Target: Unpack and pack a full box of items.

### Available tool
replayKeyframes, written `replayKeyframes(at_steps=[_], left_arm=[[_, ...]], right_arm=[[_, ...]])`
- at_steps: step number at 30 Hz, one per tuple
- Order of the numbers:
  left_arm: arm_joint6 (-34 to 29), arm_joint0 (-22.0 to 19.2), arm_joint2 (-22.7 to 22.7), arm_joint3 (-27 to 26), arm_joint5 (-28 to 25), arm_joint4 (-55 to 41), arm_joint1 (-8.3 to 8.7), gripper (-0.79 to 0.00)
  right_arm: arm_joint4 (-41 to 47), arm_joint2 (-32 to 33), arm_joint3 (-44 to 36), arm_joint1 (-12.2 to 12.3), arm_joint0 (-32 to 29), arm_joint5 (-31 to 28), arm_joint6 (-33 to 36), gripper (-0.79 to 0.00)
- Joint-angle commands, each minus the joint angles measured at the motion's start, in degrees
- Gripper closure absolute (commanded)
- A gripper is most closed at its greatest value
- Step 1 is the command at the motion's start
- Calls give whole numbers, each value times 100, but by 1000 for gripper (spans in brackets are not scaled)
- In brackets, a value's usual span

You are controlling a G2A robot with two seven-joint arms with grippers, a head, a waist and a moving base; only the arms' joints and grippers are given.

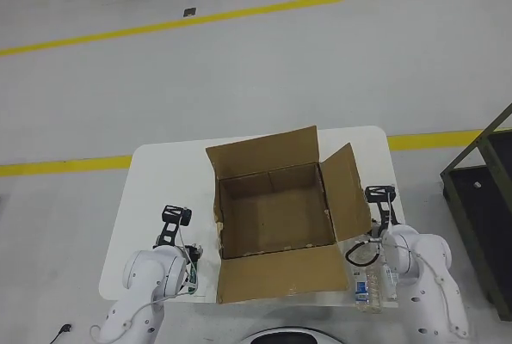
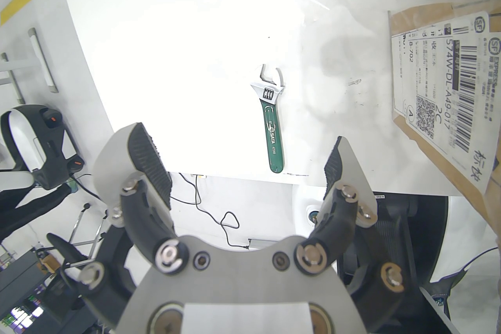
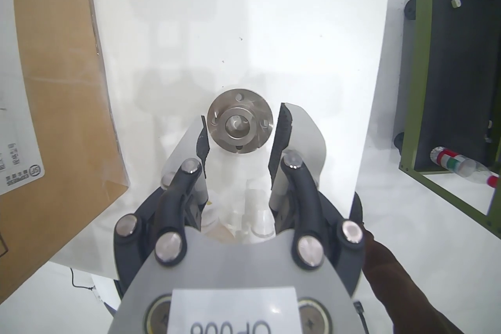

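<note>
An open, empty cardboard box (image 1: 277, 215) stands mid-table with its flaps spread. A green-handled adjustable wrench (image 2: 270, 124) lies on the white table (image 2: 176, 38) near the front edge, left of the box. My left gripper (image 2: 244, 159) hovers open above and just short of the wrench, nothing between its fingers; from above, this left gripper (image 1: 176, 213) is left of the box. My right gripper (image 3: 240, 134) is part open around a round metal flange (image 3: 239, 124), not yet gripping it. From above, the right gripper (image 1: 379, 193) is beside the box's right flap.
Clear plastic bottles (image 1: 367, 284) lie at the table's front right corner, under the right arm. The box flap with a shipping label (image 2: 438, 92) is close to the left gripper. A green metal cart (image 3: 430, 77) holding a bottle (image 3: 458, 161) stands on the floor to the right.
</note>
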Motion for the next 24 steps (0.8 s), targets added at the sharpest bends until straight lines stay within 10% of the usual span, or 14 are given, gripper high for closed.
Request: replayKeyframes(at_steps=[1, 4, 6, 17, 24], left_arm=[[0, 0, 0, 0, 0, 0, 0, -785], [0, 0, 0, 0, 0, 0, 0, -785], [0, 0, 0, 0, 0, 0, 0, -785], [0, 0, 0, 0, 0, 0, 0, -785], [0, 0, 0, 0, 0, 0, 0, -785]], right_arm=[[57, 78, -354, 8, -81, 51, 103, -376], [174, 263, -1116, 30, -314, 41, 328, -342], [189, 405, -1620, 47, -487, 25, 502, 0], [223, 801, -3172, 113, -1207, 22, 2452, 0], [307, 691, -3199, 138, -1762, 32, 2452, 0]])
